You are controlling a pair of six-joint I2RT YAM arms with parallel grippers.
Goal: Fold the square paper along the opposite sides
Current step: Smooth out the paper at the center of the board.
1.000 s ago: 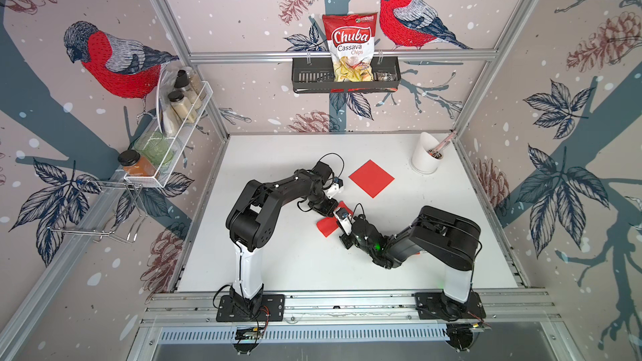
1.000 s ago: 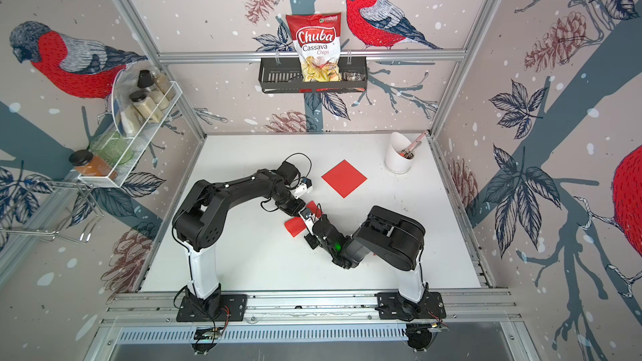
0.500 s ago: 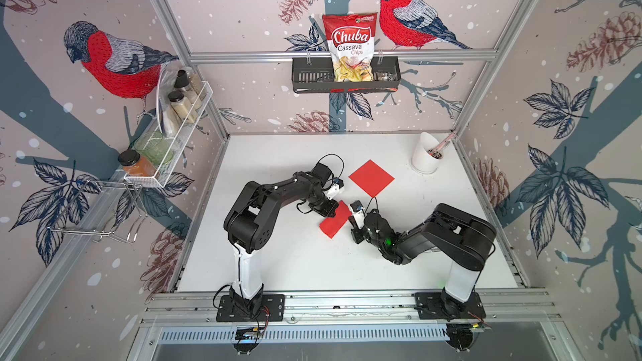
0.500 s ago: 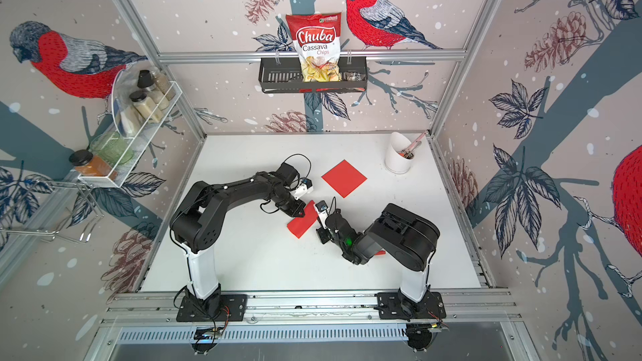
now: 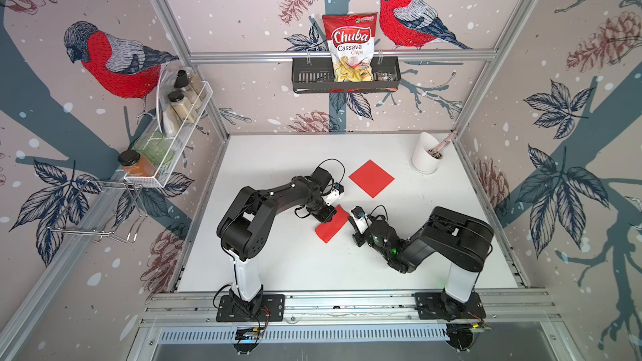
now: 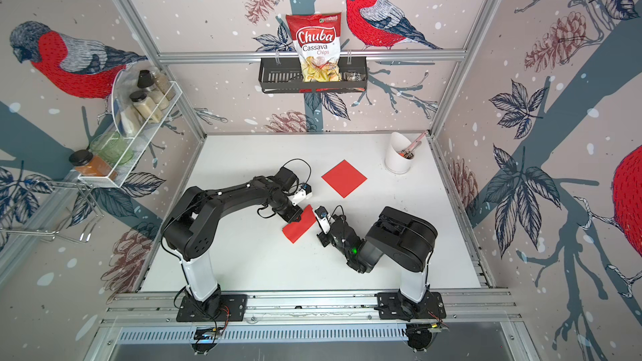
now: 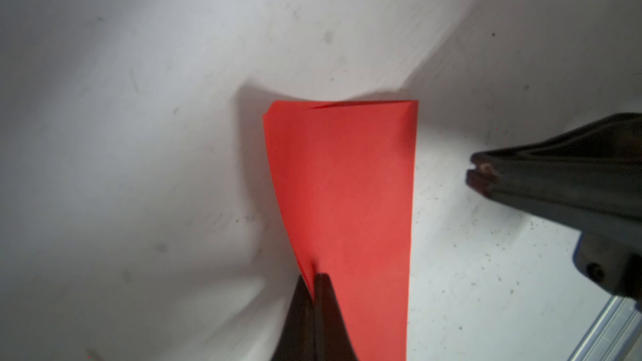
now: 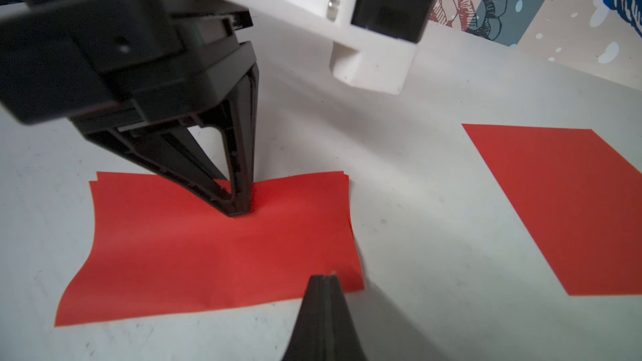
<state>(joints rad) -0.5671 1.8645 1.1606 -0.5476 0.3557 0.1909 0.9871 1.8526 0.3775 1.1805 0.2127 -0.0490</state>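
A red paper (image 5: 331, 227), folded in half, lies mid-table (image 5: 295, 265). The left hand (image 8: 239, 211), pressed together, rests its tip on it. The right hand (image 7: 473, 174), also pressed together, hovers just beside the paper's edge. A flat red square (image 5: 371, 178) lies nearer the back edge.

You have bright, even overhead light in both top views: the white tabletop (image 5: 312, 265) is clean and sharp, with soft shadows under the black robot arms (image 5: 278, 196). In the left wrist view, dim grey shade falls beside the folded red paper sheet (image 7: 340, 203). In the right wrist view, the close left gripper (image 8: 239, 211) looks fairly sharp.
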